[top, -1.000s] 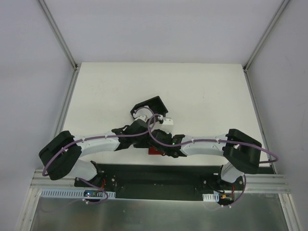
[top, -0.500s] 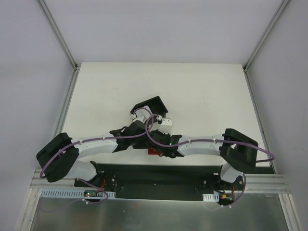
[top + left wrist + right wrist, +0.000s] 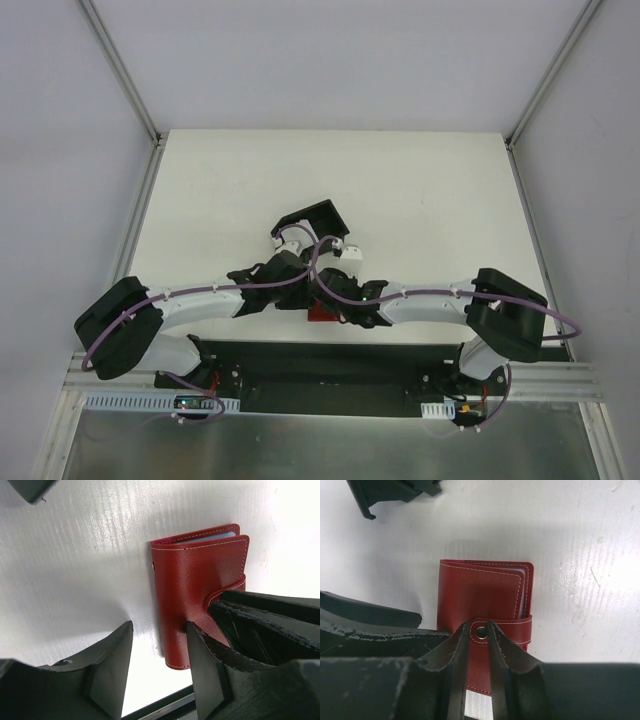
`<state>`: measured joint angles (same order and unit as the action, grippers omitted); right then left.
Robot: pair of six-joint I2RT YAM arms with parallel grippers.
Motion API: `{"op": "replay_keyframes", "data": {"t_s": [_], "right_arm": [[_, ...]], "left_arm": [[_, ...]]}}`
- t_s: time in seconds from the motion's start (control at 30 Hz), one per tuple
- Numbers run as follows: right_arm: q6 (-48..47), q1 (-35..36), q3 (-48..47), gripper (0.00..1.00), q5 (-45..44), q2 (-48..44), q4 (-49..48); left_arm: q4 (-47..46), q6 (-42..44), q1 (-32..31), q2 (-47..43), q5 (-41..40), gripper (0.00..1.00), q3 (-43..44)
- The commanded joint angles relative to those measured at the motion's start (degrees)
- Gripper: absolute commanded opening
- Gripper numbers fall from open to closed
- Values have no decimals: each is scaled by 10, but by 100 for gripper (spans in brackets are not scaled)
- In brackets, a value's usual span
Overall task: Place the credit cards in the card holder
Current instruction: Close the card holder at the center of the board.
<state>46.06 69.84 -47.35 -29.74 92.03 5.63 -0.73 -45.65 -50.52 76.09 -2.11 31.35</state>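
Seemingly shut: right arm eases back over the snapped card holder

Over the last second the right arm's elbow housing swings left toward the middle of the table (image 3: 420, 190), then back out to the right, while the left arm barely shifts. The card holder (image 3: 320, 313) keeps its place at the near middle of the table, under both wrists. The black box (image 3: 312, 222) sits just beyond it on the far side. I read this as a press on the fastening followed by a small retreat, so the closing step looks finished or nearly so.

From overhead only a sliver of red shows between the arms. The right wrist view gives far more. The holder is folded shut with its snap tab (image 3: 512, 630) wrapped over the cover. The right gripper (image 3: 479, 626) has its jaws narrowly apart, one finger on each side of the stud, clamped on nothing.

The left wrist view adds the left gripper (image 3: 159, 630), jaws partly open. One finger lies on or just over the holder's near end, and the other is over bare table just beside it.

A pale blue edge peeps from the holder's open side in both wrist views. Whether that is the credit cards or lining, I cannot tell. No loose card shows anywhere.
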Motion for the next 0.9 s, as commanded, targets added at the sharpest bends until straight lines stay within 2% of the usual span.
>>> {"op": "replay_keyframes", "data": {"t_s": [0.0,0.3,0.63,0.73,0.87], "right_arm": [[-61,-5,18,24,102,11,86],[-82,-32,25,24,95,-62,69],[-90,-33,24,15,108,-58,58],[-91,-32,11,10,109,-47,78],[-87,-23,7,8,111,-32,109]], "left_arm": [[16,13,3,-5,-5,47,11],[16,14,4,1,1,47,13],[16,22,5,5,7,47,17],[16,24,4,5,7,47,17],[16,28,4,6,9,47,18]]}}
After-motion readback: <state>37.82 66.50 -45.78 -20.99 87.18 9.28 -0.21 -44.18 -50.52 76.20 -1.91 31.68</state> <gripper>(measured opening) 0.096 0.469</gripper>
